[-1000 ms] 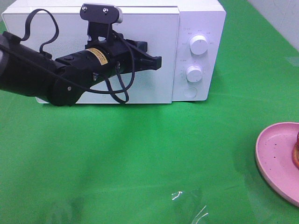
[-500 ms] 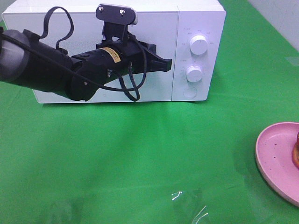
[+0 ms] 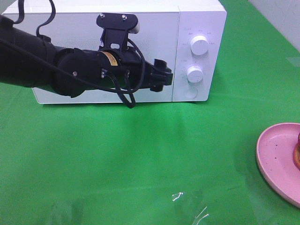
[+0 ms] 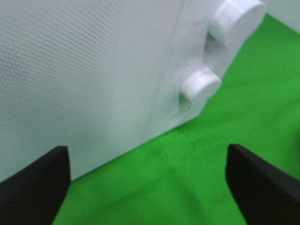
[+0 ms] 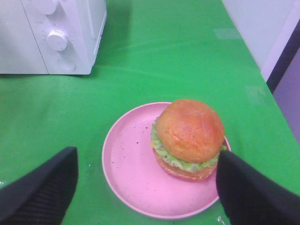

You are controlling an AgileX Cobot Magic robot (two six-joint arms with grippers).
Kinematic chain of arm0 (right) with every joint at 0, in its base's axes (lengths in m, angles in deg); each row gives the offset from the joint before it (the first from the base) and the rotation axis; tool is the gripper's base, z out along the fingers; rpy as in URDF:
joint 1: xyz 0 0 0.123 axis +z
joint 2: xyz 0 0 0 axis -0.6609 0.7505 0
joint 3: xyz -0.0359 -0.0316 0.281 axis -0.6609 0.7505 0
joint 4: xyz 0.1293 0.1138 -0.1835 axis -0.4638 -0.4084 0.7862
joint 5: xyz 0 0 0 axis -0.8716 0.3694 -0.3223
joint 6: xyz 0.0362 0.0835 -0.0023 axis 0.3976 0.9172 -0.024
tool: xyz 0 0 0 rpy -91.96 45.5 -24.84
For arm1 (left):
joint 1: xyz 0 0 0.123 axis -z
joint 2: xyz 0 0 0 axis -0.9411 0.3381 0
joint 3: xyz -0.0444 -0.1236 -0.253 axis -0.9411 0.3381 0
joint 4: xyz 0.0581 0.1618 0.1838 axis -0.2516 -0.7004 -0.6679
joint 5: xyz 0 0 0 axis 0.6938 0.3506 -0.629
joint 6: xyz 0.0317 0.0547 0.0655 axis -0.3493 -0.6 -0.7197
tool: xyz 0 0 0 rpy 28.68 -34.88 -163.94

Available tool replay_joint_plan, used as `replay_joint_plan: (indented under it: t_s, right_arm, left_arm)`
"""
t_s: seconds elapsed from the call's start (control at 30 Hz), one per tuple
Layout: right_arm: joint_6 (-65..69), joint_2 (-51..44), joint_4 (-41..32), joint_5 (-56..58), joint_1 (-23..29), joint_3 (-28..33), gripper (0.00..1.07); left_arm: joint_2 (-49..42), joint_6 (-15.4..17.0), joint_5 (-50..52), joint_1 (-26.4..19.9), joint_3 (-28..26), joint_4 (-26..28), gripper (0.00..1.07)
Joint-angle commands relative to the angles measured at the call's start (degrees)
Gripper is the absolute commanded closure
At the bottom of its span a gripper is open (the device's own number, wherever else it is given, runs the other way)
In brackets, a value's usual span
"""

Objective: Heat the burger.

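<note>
The burger [image 5: 188, 138], with a golden-brown bun and green lettuce, sits on a pink speckled plate [image 5: 130, 171] in the right wrist view. Only a sliver of it [image 3: 297, 152] shows at the right edge of the high view. My right gripper [image 5: 145, 192] is open and hovers above the plate, its fingers on either side of it; it is out of the high view. The white microwave [image 3: 201, 18] stands at the back with its door shut. My left gripper [image 3: 164, 77] is open and empty in front of the door's right edge, near the lower knob [image 4: 201, 84].
The microwave's control panel has an upper knob [image 3: 200, 45], a lower knob [image 3: 194, 73] and a round button [image 3: 191, 93]. The pink plate [image 3: 279, 161] lies at the table's right edge. A crinkled clear wrapper [image 3: 187, 206] lies on the green cloth [image 3: 140, 159] in front.
My left arm has moved right and slightly down across the microwave door, bringing the gripper close to the door's right edge. The plate and burger have not moved.
</note>
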Motion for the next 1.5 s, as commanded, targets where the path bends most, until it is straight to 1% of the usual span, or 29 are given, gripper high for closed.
replay_joint_plan:
  t_s: [0.03,0.07,0.17,0.23,0.27,0.3,0.43,0.53,0.67,0.7,0.8,0.83,0.9,0.93,0.97,1.03,1.07,1.1,1.13,1.17,1.2,1.23,1.27,1.3,1.33,1.37,1.4,1.47,1.5]
  right_arm:
    - [0.11,-1.38,-0.11,-0.11,-0.29,0.29,0.31]
    - [0.11,-1.38,-0.11,-0.11,-0.29,0.29,0.31]
    - [0.11,-1.38,-0.11,-0.11,-0.29,0.29,0.31]
    - [0.11,-1.38,-0.11,-0.11,-0.29,0.29,0.31]
    - [0.11,-1.38,-0.11,-0.11,-0.29,0.29,0.31]
    - [0.11,-1.38,-0.11,-0.11,-0.29,0.29,0.31]
    - [0.11,-1.38,-0.11,-0.11,-0.29,0.29,0.31]
    - [0.11,-1.38,-0.11,-0.11,-0.29,0.29,0.31]
    - [0.11,-1.38,-0.11,-0.11,-0.29,0.29,0.31]
    - [0.11,-1.38,-0.11,-0.11,-0.29,0.29,0.31]
    - [0.11,-1.38,-0.17,-0.11,-0.29,0.29,0.31]
    - [0.11,-1.38,-0.17,-0.11,-0.29,0.29,0.31]
    - [0.11,-1.38,-0.17,-0.11,-0.29,0.29,0.31]
    - [0.11,-1.38,-0.17,-0.11,-0.29,0.29,0.31]
    - [0.11,-1.38,-0.17,-0.11,-0.29,0.29,0.31]
    - [0.11,-1.38,-0.17,-0.11,-0.29,0.29,0.31]
    - [0.11,-1.38,-0.17,-0.11,-0.29,0.29,0.31]
    - [0.11,-1.38,-0.17,-0.11,-0.29,0.29,0.31]
    - [0.11,-1.38,-0.17,-0.11,-0.29,0.29,0.31]
    - [0.11,-1.38,-0.17,-0.11,-0.29,0.29,0.31]
    - [0.11,-1.38,-0.17,-0.11,-0.29,0.29,0.31]
    - [0.11,-1.38,-0.17,-0.11,-0.29,0.29,0.31]
    - [0.11,-1.38,-0.17,-0.11,-0.29,0.29,0.31]
    - [0.11,-1.38,-0.17,-0.11,-0.29,0.29,0.31]
    - [0.11,-1.38,-0.17,-0.11,-0.29,0.29,0.31]
    - [0.11,-1.38,-0.17,-0.11,-0.29,0.29,0.31]
    - [0.11,-1.38,-0.17,-0.11,-0.29,0.29,0.31]
    - [0.11,-1.38,-0.17,-0.11,-0.29,0.29,0.31]
    - [0.11,-1.38,-0.17,-0.11,-0.29,0.29,0.31]
  left_arm:
    - [-2.35,0.06,-7.33,0.74,0.17,-0.11,0.05]
    - [-3.5,0.06,-12.49,1.03,0.17,-0.11,0.04]
    - [-4.01,0.06,-14.84,1.09,0.17,-0.11,0.04]
    - [-6.53,0.11,-26.01,0.97,0.17,-0.17,0.04]
    - [-6.53,0.11,-26.01,0.97,0.17,-0.17,0.04]
    - [-7.62,0.11,-31.34,1.03,0.17,-0.34,0.04]
    - [-9.34,0.11,-38.1,1.03,0.17,-0.92,0.04]
    - [-11.8,0.11,-46.75,1.03,0.17,-3.15,0.04]
    - [-13.18,0.74,-51.85,1.03,0.17,-4.93,0.05]
    - [-13.92,2.35,-54.2,0.52,0.17,-6.07,0.05]
    - [-14.5,3.44,-56.44,-0.86,0.17,-6.36,0.06]
    - [-15.18,3.55,-58.27,-3.09,0.17,-6.19,0.06]
    - [-15.58,3.55,-59.19,-4.07,0.17,-5.9,0.06]
    - [-16.56,3.5,-60.91,-6.88,0.17,-5.84,0.06]
    - [-16.56,3.5,-60.91,-6.88,0.17,-5.84,0.06]
    - [-18.39,3.44,-62.85,-11.29,0.17,-5.84,0.06]
    - [-18.39,3.44,-62.85,-11.29,0.17,-5.84,0.06]
    - [-19.6,3.21,-64.23,-14.38,0.17,-5.61,0.06]
    - [-19.6,3.21,-64.23,-14.38,0.17,-5.61,0.06]
    - [-20.97,3.09,-65.66,-17.53,0.17,-5.56,0.06]
    - [-20.97,3.09,-65.66,-17.53,0.17,-5.56,0.06]
    - [-22.52,2.81,-67.09,-21.03,0.17,-5.67,0.06]
    - [-23.15,2.64,-67.61,-22.86,0.17,-5.67,0.06]
    - [-23.15,2.64,-67.61,-22.86,0.17,-5.67,0.06]
    - [-24.64,1.78,-69.21,-26.07,0.23,-5.67,0.06]
    - [-24.64,1.78,-69.21,-26.07,0.23,-5.67,0.06]
    - [-26.3,1.32,-70.47,-29.51,0.57,-5.9,0.06]
    - [-26.99,1.32,-70.76,-30.88,0.92,-6.07,0.06]
    - [-28.93,1.32,-71.33,-34.03,2.29,-6.59,0.06]
